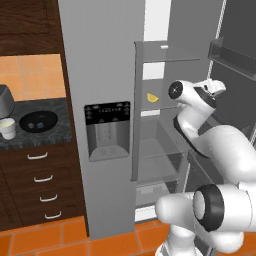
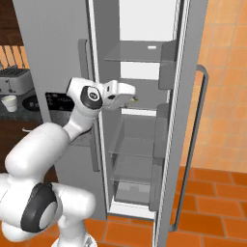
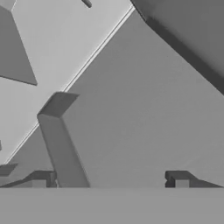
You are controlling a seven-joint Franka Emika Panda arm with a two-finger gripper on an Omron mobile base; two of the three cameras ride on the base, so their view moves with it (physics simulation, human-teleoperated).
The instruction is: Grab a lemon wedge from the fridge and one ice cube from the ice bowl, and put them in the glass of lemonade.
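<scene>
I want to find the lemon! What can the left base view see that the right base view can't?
Left base view: the yellow lemon wedge sitting on a shelf in the fridge, and the drawers under the counter. Right base view: the long handle on the outside of the open door. Both: the open fridge, the white arm reaching into it, and the glass of lemonade on the counter.

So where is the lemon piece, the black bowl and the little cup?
lemon wedge [image 1: 153, 97], left base view, middle of the yellow slice on the fridge shelf.
ice bowl [image 1: 26, 128], left base view, its front black rim.
glass of lemonade [image 1: 7, 131], left base view, its whitish side wall.
</scene>
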